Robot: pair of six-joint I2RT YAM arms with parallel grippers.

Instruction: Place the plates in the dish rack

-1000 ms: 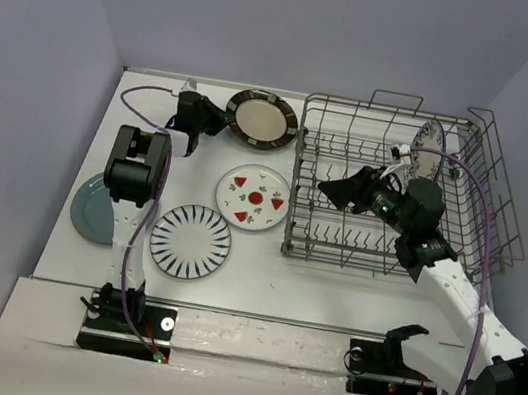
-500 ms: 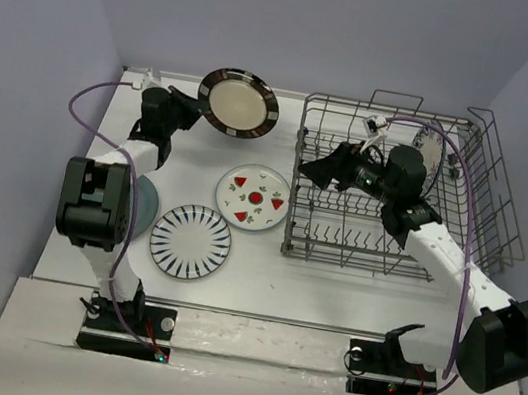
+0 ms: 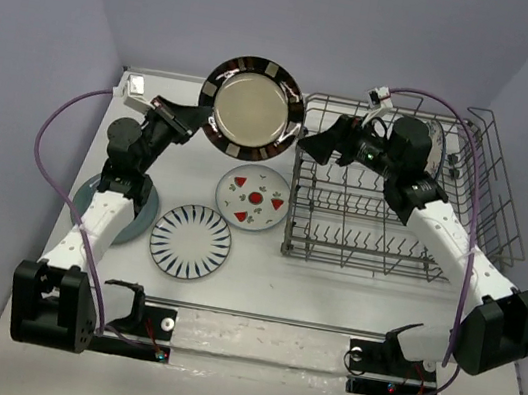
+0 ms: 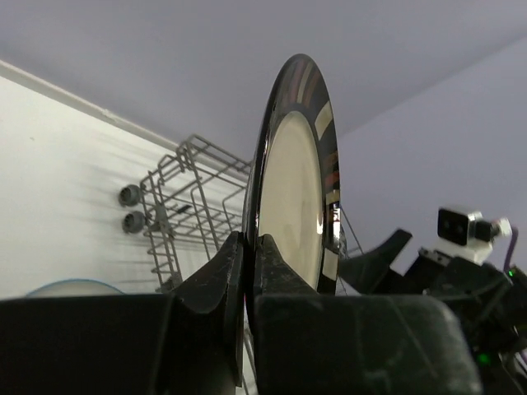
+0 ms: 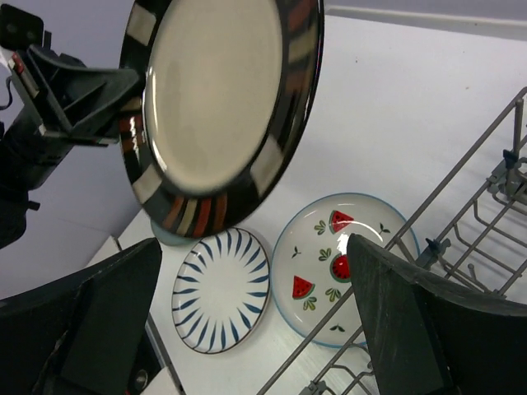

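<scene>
My left gripper [image 3: 199, 119] is shut on the left rim of the brown-rimmed beige plate [image 3: 252, 104], which it holds up in the air, face up, just left of the dish rack [image 3: 465, 206]. The left wrist view shows the jaws pinched on that plate [image 4: 298, 189]. My right gripper [image 3: 315, 147] stands open and empty over the rack's left side, its jaws facing the held plate [image 5: 221, 90]. The red-triangle plate [image 3: 253, 196] and the blue-striped plate [image 3: 191, 241] lie flat on the table. The teal plate [image 3: 85, 196] lies partly under my left arm. An ornate plate [image 3: 439, 151] stands in the rack's far end.
The rack's high wire sides and upright tines [image 5: 473, 222] fill the table's right half. The white table [image 3: 262, 268] ends at walls on the left, back and right. Purple cables loop above both arms.
My left arm has lifted the brown-rimmed plate off the table. My right gripper has moved to the rack's left edge and opened wider.
</scene>
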